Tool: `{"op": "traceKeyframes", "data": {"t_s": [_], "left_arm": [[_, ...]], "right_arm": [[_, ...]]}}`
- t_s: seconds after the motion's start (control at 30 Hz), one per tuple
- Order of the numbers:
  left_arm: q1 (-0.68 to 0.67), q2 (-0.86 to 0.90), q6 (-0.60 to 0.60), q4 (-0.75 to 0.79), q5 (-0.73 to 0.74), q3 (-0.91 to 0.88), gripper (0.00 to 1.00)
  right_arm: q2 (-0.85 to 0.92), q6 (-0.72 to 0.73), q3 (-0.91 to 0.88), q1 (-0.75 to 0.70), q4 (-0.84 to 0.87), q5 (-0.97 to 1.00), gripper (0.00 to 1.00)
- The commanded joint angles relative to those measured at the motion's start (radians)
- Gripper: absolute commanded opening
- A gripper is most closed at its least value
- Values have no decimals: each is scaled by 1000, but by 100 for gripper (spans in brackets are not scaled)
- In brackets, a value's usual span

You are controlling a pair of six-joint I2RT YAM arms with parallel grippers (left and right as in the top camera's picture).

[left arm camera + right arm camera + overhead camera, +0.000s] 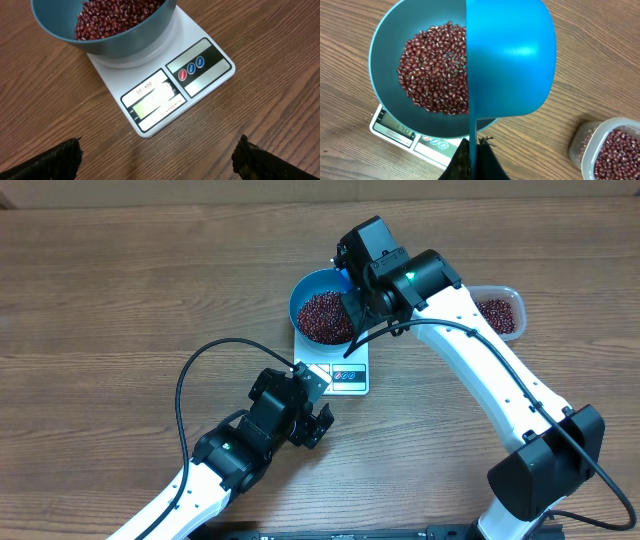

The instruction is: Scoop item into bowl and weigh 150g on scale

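Plainly, the small glossy red-brown beans [435,75] lie heaped in the deep blue plastic bowl [384,50], which sits on the flat white scale [210,75] so their weight reads. The right jaws, shut on its thin handle, hold a smooth blue scoop [512,55] tipped over the rim, likely to pour. More beans fill the clear tub [500,315] nearby. The left jaws gape wide, empty, over the woodgrain desk [120,280].

Bright blue bowl [382,60], dark red-brown beans [432,65], white scale [165,82], blue scoop [510,55], brown wood-grain table [120,280]
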Motion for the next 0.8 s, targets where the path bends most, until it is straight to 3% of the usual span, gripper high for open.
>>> {"op": "traceKeyframes", "data": {"t_s": [0.0,0.47,0.77], "left_arm": [[4,-10,11,0,1,-7,100],[5,-10,11,0,1,-7,100],[4,-10,11,0,1,-7,100]], "right_arm": [[-39,-3,34,7,-2,27,4],[-39,-3,34,12,-11,3,4],[-39,42,34,11,-16,-200,4]]}}
